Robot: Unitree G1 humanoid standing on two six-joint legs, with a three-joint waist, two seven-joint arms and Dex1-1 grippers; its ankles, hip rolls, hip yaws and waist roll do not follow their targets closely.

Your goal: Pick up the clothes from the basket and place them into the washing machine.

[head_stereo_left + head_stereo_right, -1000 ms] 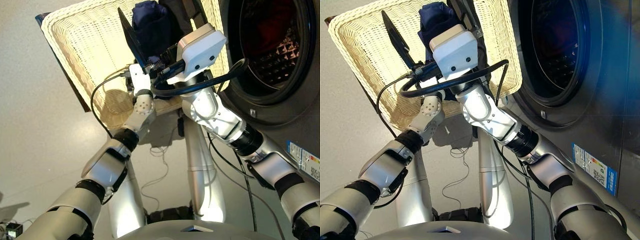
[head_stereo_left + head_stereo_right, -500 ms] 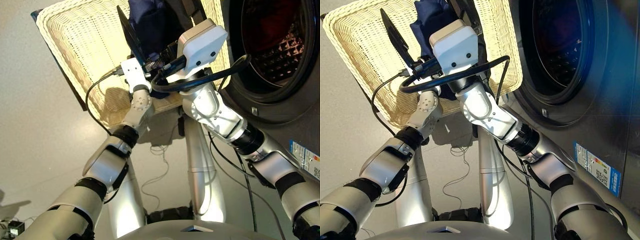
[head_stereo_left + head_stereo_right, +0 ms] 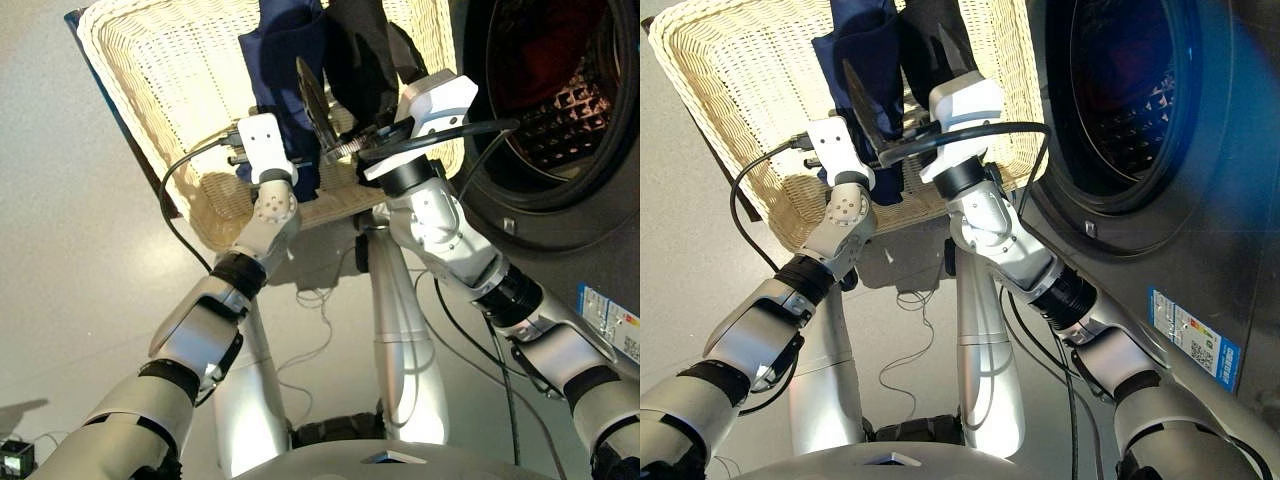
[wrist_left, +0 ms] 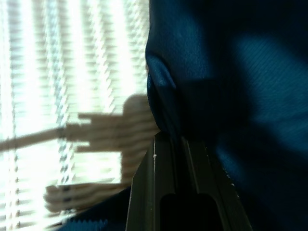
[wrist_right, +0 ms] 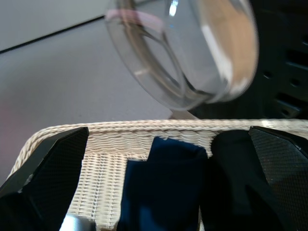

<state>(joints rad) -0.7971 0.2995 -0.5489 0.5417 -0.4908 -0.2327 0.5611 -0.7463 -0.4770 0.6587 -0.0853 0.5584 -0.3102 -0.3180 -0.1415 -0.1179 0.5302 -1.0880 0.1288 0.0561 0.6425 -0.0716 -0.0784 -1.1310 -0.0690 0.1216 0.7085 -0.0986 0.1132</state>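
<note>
My left tool (image 4: 180, 159) is pressed into the navy garment (image 3: 285, 60) in the basket (image 3: 170, 90), and I cannot tell how far it is parted. My right tool (image 5: 163, 178) hovers wide open and empty over the navy and black garment (image 3: 360, 55). Red cloth (image 3: 545, 50) shows inside the washing machine (image 3: 560, 215) drum.

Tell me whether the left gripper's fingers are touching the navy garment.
Touching. In the left wrist view, the navy garment bulges against the tips of the left gripper's fingers, with no gap between cloth and fingers.
</note>
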